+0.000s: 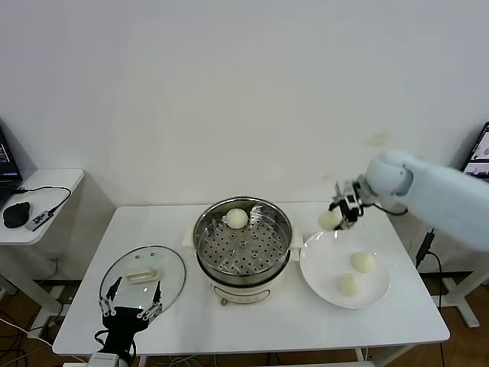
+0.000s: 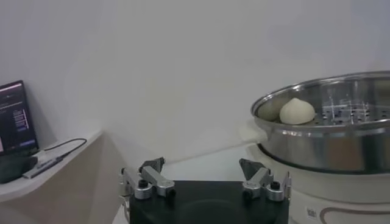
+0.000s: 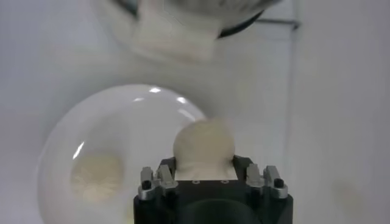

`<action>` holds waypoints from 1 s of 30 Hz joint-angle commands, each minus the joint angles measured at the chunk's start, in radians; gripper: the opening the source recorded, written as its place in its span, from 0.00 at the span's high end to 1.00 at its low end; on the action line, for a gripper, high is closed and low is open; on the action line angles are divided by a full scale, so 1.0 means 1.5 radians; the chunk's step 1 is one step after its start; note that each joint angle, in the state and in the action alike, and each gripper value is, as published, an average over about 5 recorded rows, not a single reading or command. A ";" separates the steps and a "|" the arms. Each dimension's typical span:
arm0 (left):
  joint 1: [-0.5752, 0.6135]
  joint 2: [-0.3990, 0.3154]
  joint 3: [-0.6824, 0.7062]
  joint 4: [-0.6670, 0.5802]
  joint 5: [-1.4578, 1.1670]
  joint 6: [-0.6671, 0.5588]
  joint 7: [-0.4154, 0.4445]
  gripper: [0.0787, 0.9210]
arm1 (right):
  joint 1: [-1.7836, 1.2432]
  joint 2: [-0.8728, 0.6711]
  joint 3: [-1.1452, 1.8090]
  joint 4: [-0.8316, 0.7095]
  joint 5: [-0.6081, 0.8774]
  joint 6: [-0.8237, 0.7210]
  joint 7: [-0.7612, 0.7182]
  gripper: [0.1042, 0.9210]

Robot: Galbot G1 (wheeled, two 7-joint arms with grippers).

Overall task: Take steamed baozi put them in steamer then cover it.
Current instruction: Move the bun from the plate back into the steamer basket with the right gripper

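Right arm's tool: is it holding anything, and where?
Yes: the right tool grips a small round cream-white bun by its sides; the left tool holds nothing.

You're looking at a lab-style test room: bare white wall, white desk, side table with laptop and cables, second screen at right.
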 commanded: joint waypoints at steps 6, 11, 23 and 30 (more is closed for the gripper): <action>-0.003 0.001 -0.002 -0.005 -0.002 0.001 0.000 0.12 | 0.107 0.117 -0.055 0.062 0.177 -0.096 0.051 0.39; -0.006 0.000 -0.010 -0.008 -0.007 0.002 0.001 0.12 | 0.068 0.213 -0.054 0.034 0.235 -0.138 0.095 0.38; -0.010 -0.004 -0.021 -0.010 -0.009 0.001 -0.001 0.12 | -0.057 0.364 -0.041 -0.085 0.236 -0.192 0.145 0.38; -0.012 -0.003 -0.022 -0.004 -0.009 -0.001 -0.001 0.12 | -0.091 0.395 -0.037 -0.123 0.229 -0.199 0.165 0.38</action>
